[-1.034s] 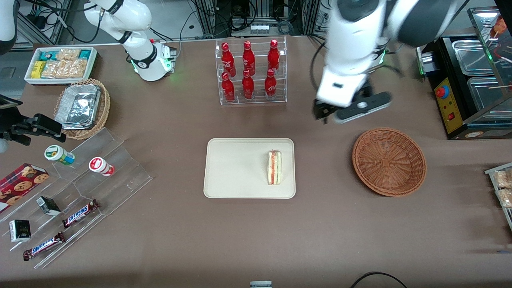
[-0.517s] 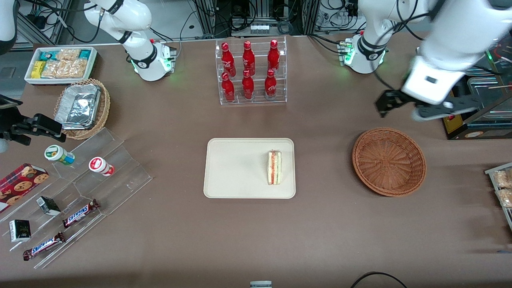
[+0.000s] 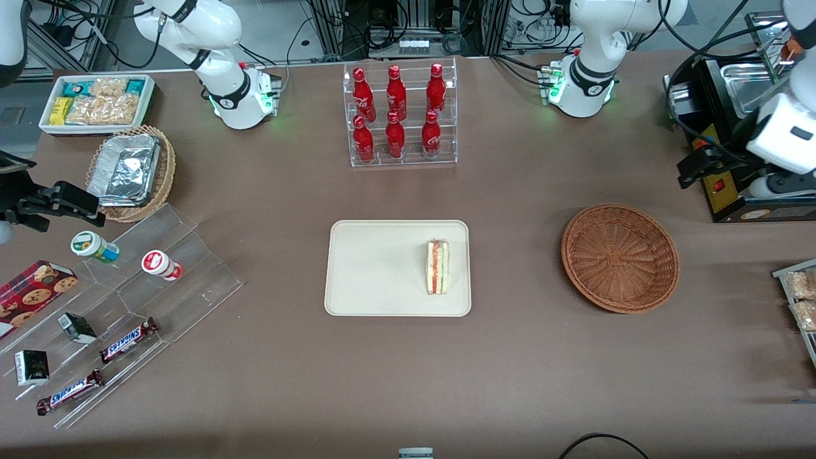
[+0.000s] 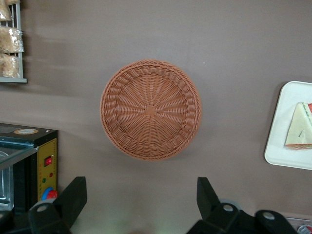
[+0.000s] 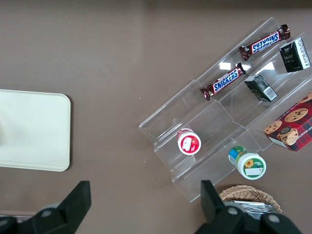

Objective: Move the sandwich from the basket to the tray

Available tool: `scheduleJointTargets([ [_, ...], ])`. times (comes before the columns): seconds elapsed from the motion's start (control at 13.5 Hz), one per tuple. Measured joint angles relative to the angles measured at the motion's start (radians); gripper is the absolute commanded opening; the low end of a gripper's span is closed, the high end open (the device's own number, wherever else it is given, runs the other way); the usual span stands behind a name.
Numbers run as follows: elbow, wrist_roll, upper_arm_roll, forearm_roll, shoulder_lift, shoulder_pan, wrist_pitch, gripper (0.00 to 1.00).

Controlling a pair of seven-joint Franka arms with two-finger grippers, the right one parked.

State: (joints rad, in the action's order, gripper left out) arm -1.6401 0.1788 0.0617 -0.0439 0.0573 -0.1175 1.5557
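The sandwich point(image 3: 437, 267) stands on its edge on the tray point(image 3: 376, 268), the basket point(image 3: 619, 257) sits empty nearby, and the gripper point(image 4: 141, 202) hangs high over the working arm's end of the table, jaws spread wide and holding nothing, so the job looks done.

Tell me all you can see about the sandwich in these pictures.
The sandwich is a small triangular wedge of pale white bread, with red-orange and green filling layers showing along its cut edge. It looks whole. It rests on the cream tray, close to the rim on the side toward the round brown wicker basket, which holds nothing. Only the tray touches it. The end effector is open, holds nothing, and hangs well away, above the table near the basket, toward the working arm's end.
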Motion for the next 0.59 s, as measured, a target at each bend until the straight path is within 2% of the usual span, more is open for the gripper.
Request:
scheduleJointTargets([
  [0.44, -0.019, -0.021, 0.022, 0.019, 0.019, 0.005, 0.001, 1.00],
  [0.59, -0.026, -0.103, 0.020, 0.028, 0.019, 0.005, 0.011, 1.00],
])
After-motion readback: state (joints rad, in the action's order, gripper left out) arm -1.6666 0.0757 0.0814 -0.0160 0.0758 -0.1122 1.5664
